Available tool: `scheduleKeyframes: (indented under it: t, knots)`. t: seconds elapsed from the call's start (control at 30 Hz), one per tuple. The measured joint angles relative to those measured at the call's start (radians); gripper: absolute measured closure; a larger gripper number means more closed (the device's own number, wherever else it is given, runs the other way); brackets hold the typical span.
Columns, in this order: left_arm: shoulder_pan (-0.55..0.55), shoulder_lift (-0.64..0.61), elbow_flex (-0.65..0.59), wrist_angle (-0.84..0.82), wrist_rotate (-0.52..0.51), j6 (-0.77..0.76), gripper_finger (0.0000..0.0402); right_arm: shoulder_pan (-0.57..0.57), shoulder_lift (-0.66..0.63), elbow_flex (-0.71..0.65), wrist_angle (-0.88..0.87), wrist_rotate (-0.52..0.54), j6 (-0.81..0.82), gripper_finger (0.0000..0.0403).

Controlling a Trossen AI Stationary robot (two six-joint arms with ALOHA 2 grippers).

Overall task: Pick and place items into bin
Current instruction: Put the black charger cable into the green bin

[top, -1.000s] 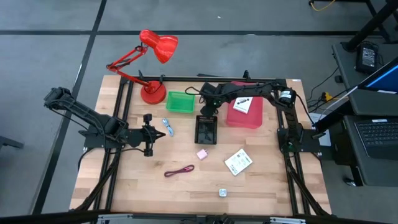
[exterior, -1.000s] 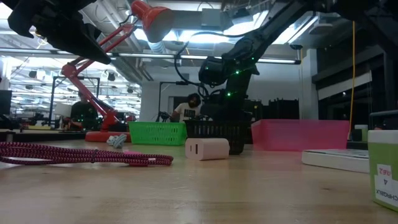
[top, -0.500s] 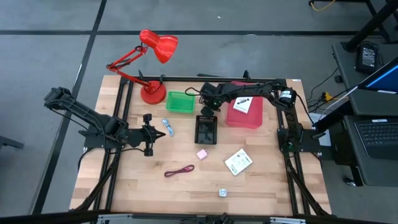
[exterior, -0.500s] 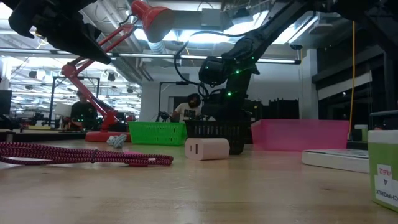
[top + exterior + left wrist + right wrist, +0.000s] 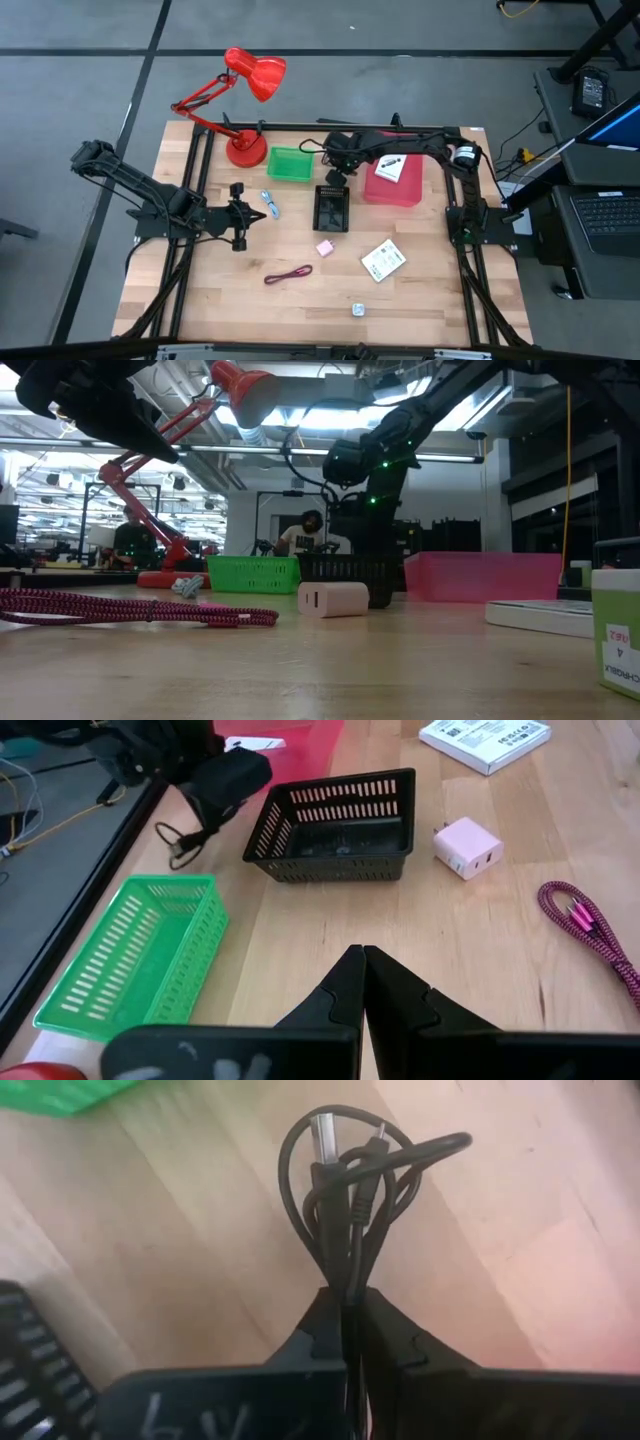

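My right gripper (image 5: 346,1312) is shut on a coiled black cord (image 5: 352,1170), between the green basket (image 5: 290,163) and the black basket (image 5: 331,208). My left gripper (image 5: 363,972) is shut on nothing and hovers at the table's left (image 5: 240,215). A blue-white piece (image 5: 270,204), a pink cube (image 5: 325,247), a maroon cord (image 5: 288,274), a white packet (image 5: 383,260) and a tiny white cube (image 5: 357,310) lie loose on the wood. Another white packet (image 5: 391,168) lies in the pink bin (image 5: 400,192). My right gripper pinches several strands of the cord's bundle (image 5: 347,1275) between its two fingers. The fingers come steeply from above. The loops and both plugs (image 5: 322,1125) stick out beyond the fingertips. In the left wrist view the cord (image 5: 185,840) dangles under the gripper; whether it touches the table I cannot tell.
A red desk lamp (image 5: 245,150) stands at the far left corner to the left of the green basket. The black basket sits just nearer than my right gripper, and the pink bin is to its right. Bare wood lies along the near edge (image 5: 200,300).
My right gripper has risen a little above the spot between the green and black baskets.
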Motion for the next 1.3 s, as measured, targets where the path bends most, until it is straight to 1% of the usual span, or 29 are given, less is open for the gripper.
scheduleKeyframes:
  t: [0.23, 0.4, 0.57, 0.73, 0.8, 0.93, 1.07, 1.17, 1.23, 1.3]
  knots:
    - [0.000, 0.000, 0.000, 0.001, 0.000, 0.001, 0.0398, 0.005, -0.060, 0.002, 0.027, 0.024, -0.030, 0.0402]
    - [0.000, 0.000, 0.000, 0.007, -0.010, 0.001, 0.0398, 0.016, -0.129, 0.002, 0.030, 0.027, -0.055, 0.0402]
    - [0.000, 0.000, 0.000, 0.072, -0.097, 0.027, 0.0398, 0.050, -0.209, 0.002, 0.044, 0.028, -0.084, 0.0403]
    - [0.007, 0.000, 0.000, 0.146, -0.198, 0.091, 0.0398, 0.102, -0.270, 0.002, 0.155, 0.027, -0.151, 0.0403]
    - [0.025, 0.000, 0.000, 0.175, -0.204, 0.101, 0.0398, 0.124, -0.288, 0.002, 0.189, 0.026, -0.169, 0.0403]
    - [0.091, 0.000, 0.000, 0.232, -0.163, 0.084, 0.0398, 0.164, -0.297, 0.003, 0.255, 0.015, -0.208, 0.0403]
    - [0.182, 0.000, 0.000, 0.272, -0.115, 0.082, 0.0393, 0.192, -0.298, 0.003, 0.310, -0.054, -0.230, 0.0403]
    - [0.246, 0.000, 0.000, 0.306, -0.098, 0.082, 0.0376, 0.214, -0.298, 0.003, 0.330, -0.063, -0.234, 0.0403]
    - [0.284, 0.000, 0.000, 0.342, -0.058, 0.083, 0.0360, 0.228, -0.298, 0.003, 0.346, -0.063, -0.239, 0.0403]
    - [0.318, 0.000, 0.000, 0.390, 0.003, 0.098, 0.0340, 0.244, -0.298, 0.003, 0.364, -0.063, -0.254, 0.0403]
